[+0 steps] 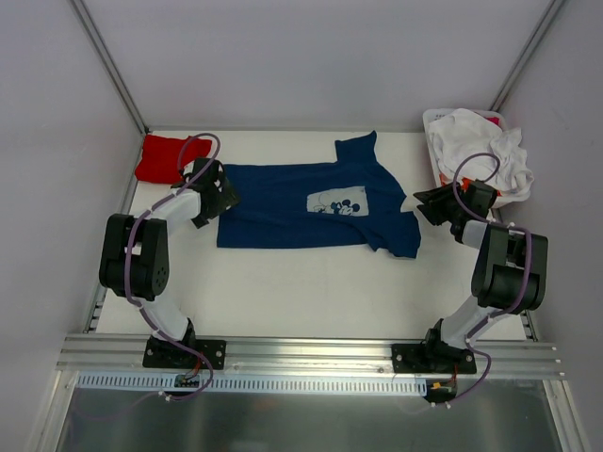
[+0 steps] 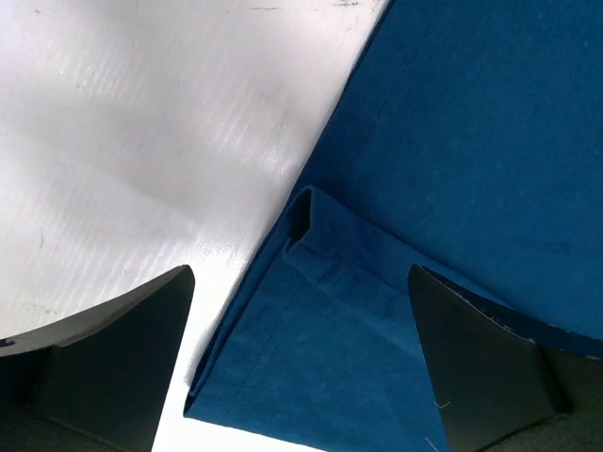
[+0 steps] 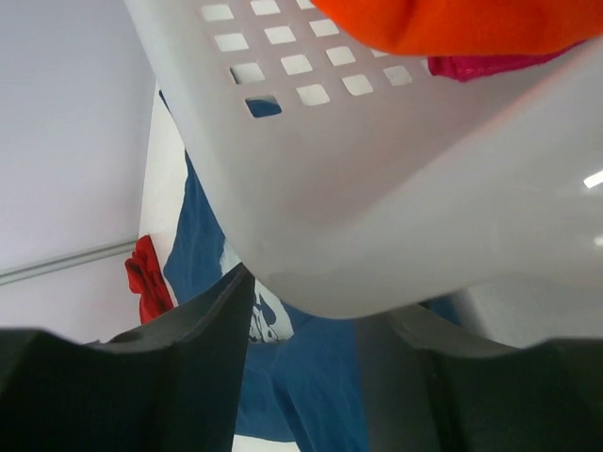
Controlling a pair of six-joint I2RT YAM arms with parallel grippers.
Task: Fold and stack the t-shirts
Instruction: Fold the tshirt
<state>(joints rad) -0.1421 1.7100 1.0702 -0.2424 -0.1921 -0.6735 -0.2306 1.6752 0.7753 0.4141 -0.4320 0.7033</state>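
Since neither tool has hold of cloth, the step in hand looks like taking a fresh grip for the next fold of the navy t-shirt (image 1: 301, 207), which lies spread sideways mid-surface (image 1: 301, 292), mouse print up. The left tool (image 1: 222, 200) hangs over the shirt's left end with jaws wide apart, straddling the doubled hem but not pinching it. It would do well to close on both hem layers, so none slips. The right tool (image 1: 426, 205) sits just off the shirt's right end, jaws parted and empty. It should probably take the sleeve end and lift in step.

Count:
- One navy t-shirt.
- One red t-shirt (image 1: 162, 158), bundled beyond the navy one's left end.
- One basket (image 1: 433, 117) off its right end, holding white (image 1: 476, 151), orange (image 3: 452, 24) and pink (image 3: 490, 64) cloth; how many pieces I cannot tell.
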